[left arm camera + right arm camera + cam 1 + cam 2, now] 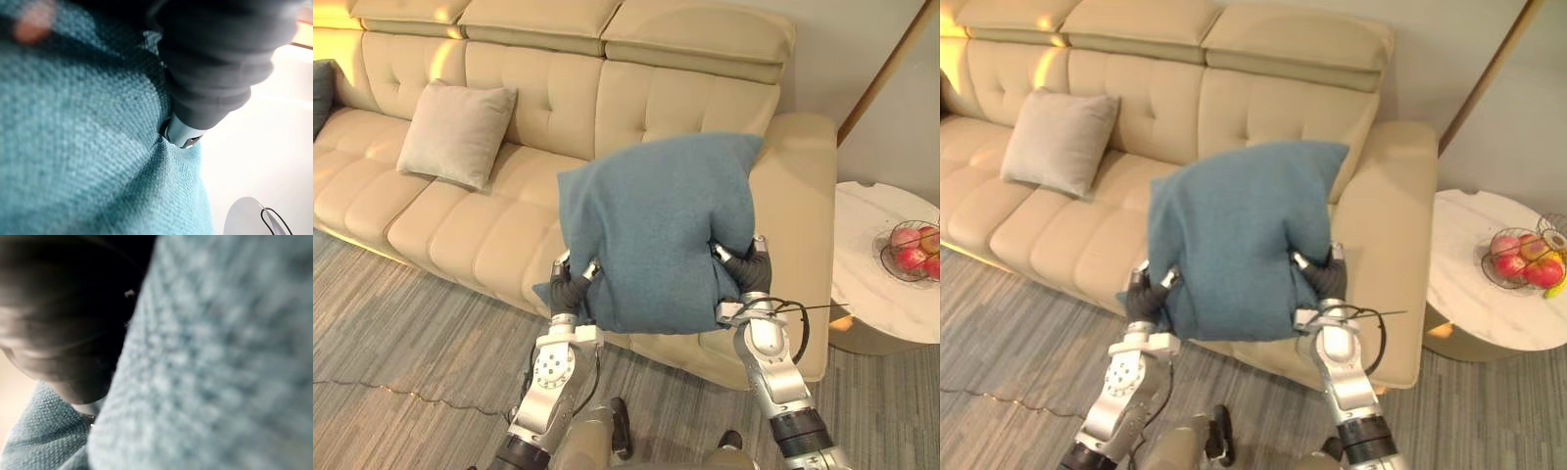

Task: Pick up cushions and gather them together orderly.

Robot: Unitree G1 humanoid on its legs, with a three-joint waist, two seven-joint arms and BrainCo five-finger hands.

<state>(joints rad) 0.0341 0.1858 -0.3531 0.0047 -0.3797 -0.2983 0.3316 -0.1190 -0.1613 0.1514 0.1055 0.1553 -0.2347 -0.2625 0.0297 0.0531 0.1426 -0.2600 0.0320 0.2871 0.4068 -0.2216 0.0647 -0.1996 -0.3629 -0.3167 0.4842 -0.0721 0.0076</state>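
The left hand point(570, 290) and right hand point(747, 271) pinched the blue cushion point(651, 235) mid-frame above the sofa point(460, 235); carrying it level toward the beige cushion point(457, 132), upper left, seemed wisest.

Warm light is glowing on the sofa point(685, 98) at its left backrest; the blue cushion point(651, 235) is throwing a faint shadow onto the seat below
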